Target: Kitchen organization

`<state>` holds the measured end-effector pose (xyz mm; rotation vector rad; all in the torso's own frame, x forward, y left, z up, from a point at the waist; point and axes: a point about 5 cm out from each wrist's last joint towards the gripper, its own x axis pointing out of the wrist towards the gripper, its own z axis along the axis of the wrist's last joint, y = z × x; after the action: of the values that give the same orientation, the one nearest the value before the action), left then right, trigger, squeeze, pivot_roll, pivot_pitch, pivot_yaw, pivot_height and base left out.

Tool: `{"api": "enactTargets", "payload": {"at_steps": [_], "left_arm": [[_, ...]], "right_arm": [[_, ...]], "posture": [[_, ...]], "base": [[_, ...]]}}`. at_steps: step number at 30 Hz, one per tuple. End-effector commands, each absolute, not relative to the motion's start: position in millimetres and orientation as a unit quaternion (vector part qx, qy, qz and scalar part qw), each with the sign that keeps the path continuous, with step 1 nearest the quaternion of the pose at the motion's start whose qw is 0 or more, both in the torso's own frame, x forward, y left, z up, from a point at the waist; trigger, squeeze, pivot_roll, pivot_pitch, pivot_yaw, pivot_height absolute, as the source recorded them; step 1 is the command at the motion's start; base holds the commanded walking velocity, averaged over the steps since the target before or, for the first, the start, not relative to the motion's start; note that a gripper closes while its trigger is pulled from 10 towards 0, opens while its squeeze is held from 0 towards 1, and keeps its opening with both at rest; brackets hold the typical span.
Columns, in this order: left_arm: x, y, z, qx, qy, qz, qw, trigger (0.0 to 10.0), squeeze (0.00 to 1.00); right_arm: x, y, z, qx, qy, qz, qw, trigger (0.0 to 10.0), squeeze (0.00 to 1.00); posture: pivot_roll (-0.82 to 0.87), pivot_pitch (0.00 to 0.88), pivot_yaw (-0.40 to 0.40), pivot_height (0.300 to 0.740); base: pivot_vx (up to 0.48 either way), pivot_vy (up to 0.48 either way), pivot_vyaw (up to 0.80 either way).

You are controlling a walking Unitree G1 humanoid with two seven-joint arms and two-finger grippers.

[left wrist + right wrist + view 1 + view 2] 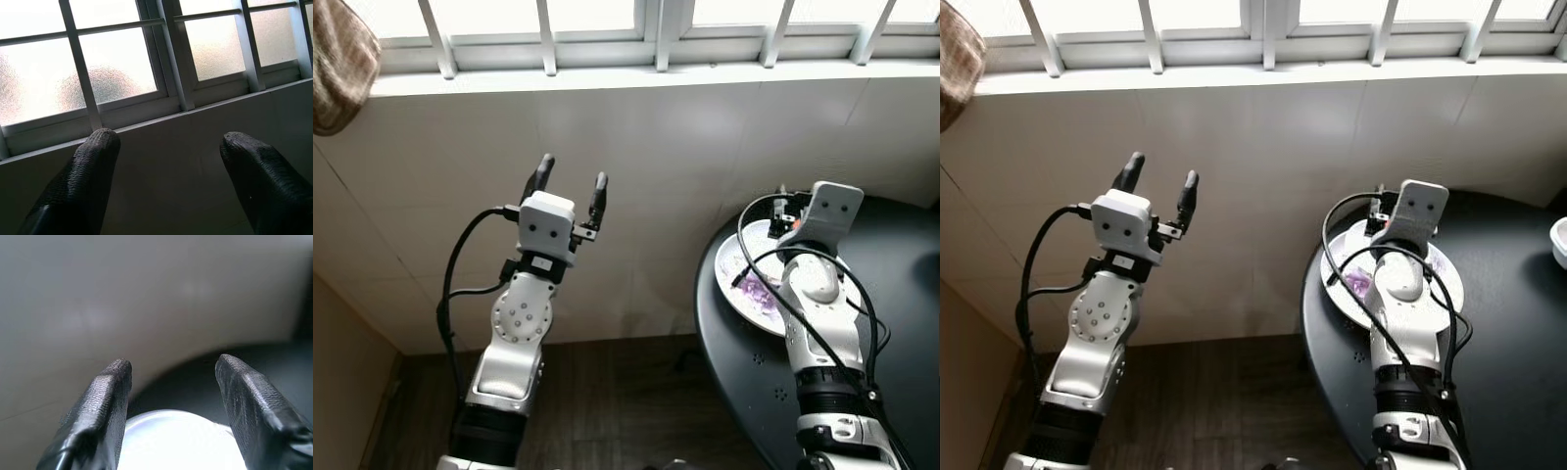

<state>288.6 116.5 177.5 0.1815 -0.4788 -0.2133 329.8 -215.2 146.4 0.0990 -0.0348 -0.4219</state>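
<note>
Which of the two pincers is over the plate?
The right pincer, open above the white plate on the black table. The left pincer is raised toward the wall, off the table.

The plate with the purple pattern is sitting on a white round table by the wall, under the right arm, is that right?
Not quite: the table is black, not white, as the right eye view shows. The rest holds: the plate with the purple pattern sits on that round table by the wall, under the right arm, whose right gripper is open above it.

Bright barred window (pixel 656 24) above white wall (pixel 636 166).
</note>
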Motion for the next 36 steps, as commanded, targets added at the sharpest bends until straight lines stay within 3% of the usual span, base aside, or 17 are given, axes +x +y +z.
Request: {"api": "enactTargets", "payload": {"at_steps": [1,12,29,36], "left_arm": [[289.4,114.8,174.9,0.093,-0.229,-0.11,0.963,10.0,0.0],[289.1,115.4,172.8,0.088,-0.223,-0.109,0.965,10.0,0.0],[290.5,115.4,170.5,0.091,-0.217,-0.108,0.966,10.0,0.0],[290.5,115.7,170.1,0.092,-0.216,-0.106,0.966,10.0,0.0]], "right_arm": [[329.6,-227.0,135.3,0.092,0.024,-0.25,0.964,10.0,0.0],[329.5,-226.3,126.0,0.101,0.065,-0.25,0.961,10.0,0.0],[338.6,-187.1,116.7,0.075,0.112,-0.082,0.987,10.0,0.0],[339.7,-191.2,115.6,0.083,0.12,-0.096,0.985,10.0,0.0]], "posture": [[-0.12,0.0,-0.029,0.74],[-0.12,0.0,-0.031,0.74],[-0.12,0.0,-0.033,0.74],[-0.12,0.0,-0.035,0.74]], "base": [[0.0,0.0,-0.8],[0.0,0.0,-0.8],[0.0,0.0,0.0],[0.0,0.0,0.57]]}}
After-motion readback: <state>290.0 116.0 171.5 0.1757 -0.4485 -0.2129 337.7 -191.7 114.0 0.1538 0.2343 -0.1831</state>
